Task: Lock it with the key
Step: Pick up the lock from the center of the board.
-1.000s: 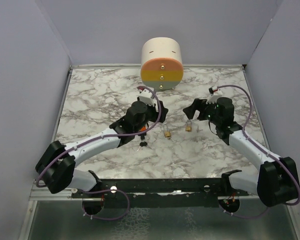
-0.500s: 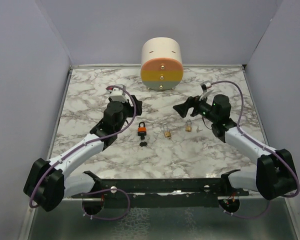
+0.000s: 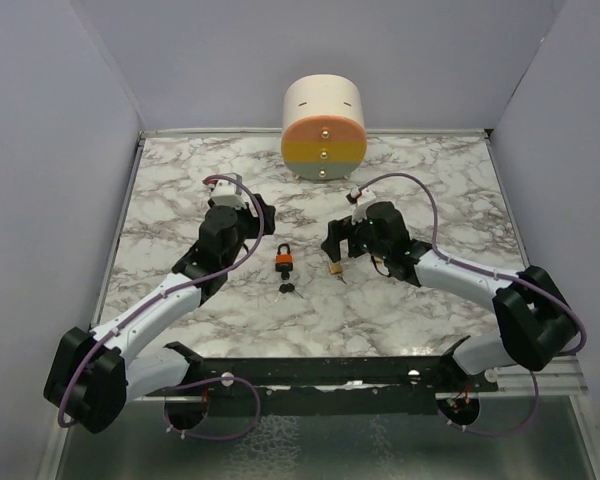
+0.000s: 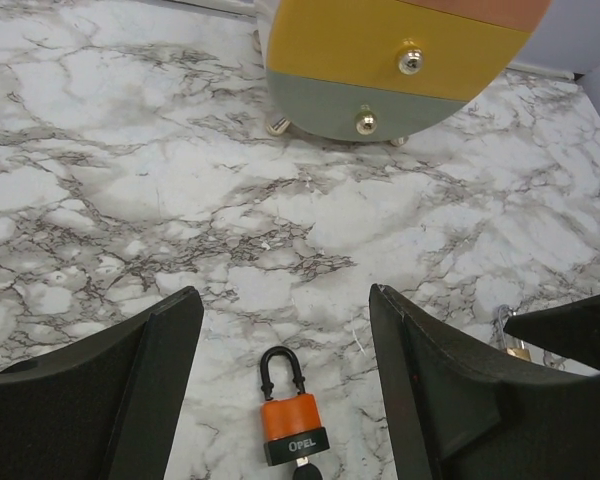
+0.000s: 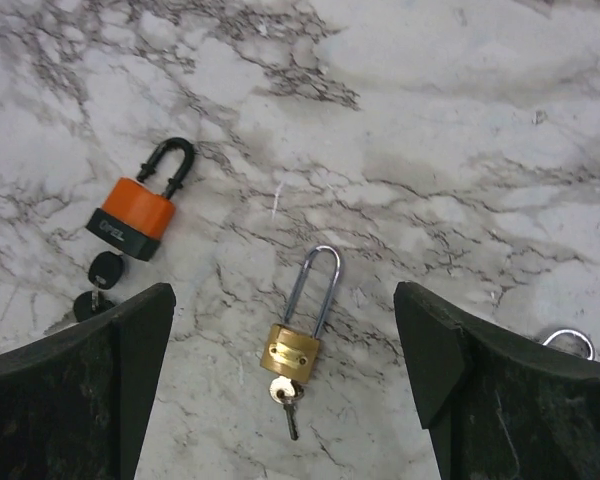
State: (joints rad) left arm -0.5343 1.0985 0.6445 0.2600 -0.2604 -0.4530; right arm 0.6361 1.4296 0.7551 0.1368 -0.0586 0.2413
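An orange padlock (image 3: 283,260) with a black shackle lies mid-table, a black-headed key (image 3: 287,288) in its base. It shows between my left fingers in the left wrist view (image 4: 292,428) and at the left of the right wrist view (image 5: 132,215). A brass padlock (image 3: 334,267) with a long silver shackle lies to its right, a small key (image 5: 290,400) in its base. My left gripper (image 3: 263,218) is open and empty, up and left of the orange padlock. My right gripper (image 3: 338,243) is open and empty, above the brass padlock (image 5: 292,348).
A round cream drawer unit (image 3: 323,128) with orange, yellow and green fronts stands at the back centre and shows in the left wrist view (image 4: 380,60). The shackle of another padlock (image 5: 568,343) peeks out beside my right finger. Grey walls enclose the marble table (image 3: 180,190).
My left arm has drawn back to the left, uncovering the orange padlock. My right arm has swung left, from beside the brass padlocks to above the long-shackled one.
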